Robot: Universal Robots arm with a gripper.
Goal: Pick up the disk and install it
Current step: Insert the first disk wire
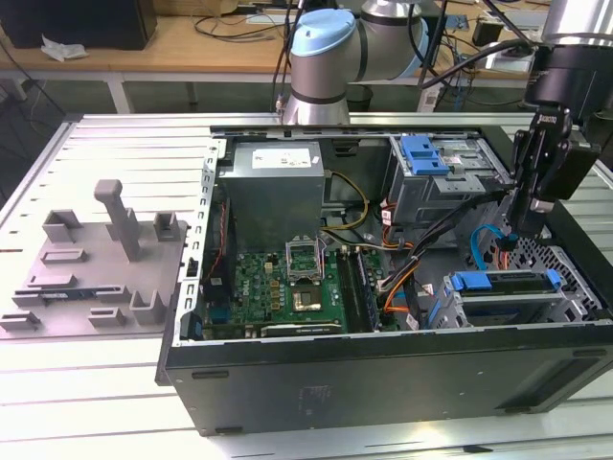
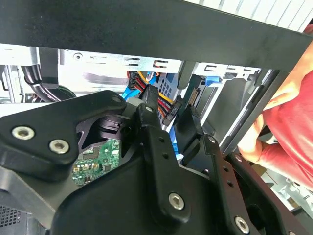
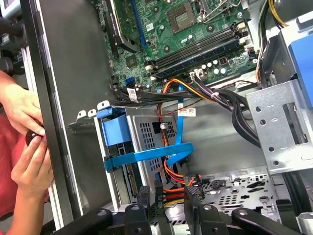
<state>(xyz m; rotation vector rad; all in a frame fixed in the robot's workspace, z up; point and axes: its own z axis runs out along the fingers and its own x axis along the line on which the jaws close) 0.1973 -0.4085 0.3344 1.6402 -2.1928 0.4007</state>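
The disk (image 1: 505, 285) sits in the drive cage at the front right corner of the open computer case (image 1: 383, 364), its blue carrier frame showing along the top. In the first wrist view the disk's blue carrier end (image 3: 116, 133) faces the case wall, and a blue ribbon cable (image 3: 151, 155) runs across the cage. My gripper (image 1: 510, 238) hangs just above the cage's inner end. Its black fingers (image 3: 143, 196) are closed on a black connector on red, orange and yellow wires (image 3: 176, 188). The same connector (image 2: 167, 108) is between the fingertips in the second wrist view.
A grey power supply (image 1: 278, 177), a green motherboard (image 1: 297, 283) and a second metal cage with a blue latch (image 1: 426, 153) fill the case. Black cable bundles (image 3: 220, 95) cross the middle. A person's hands (image 3: 22, 115) and red sleeve (image 2: 293, 132) are at the case wall. A grey fixture (image 1: 96, 259) lies on the exterior view's left.
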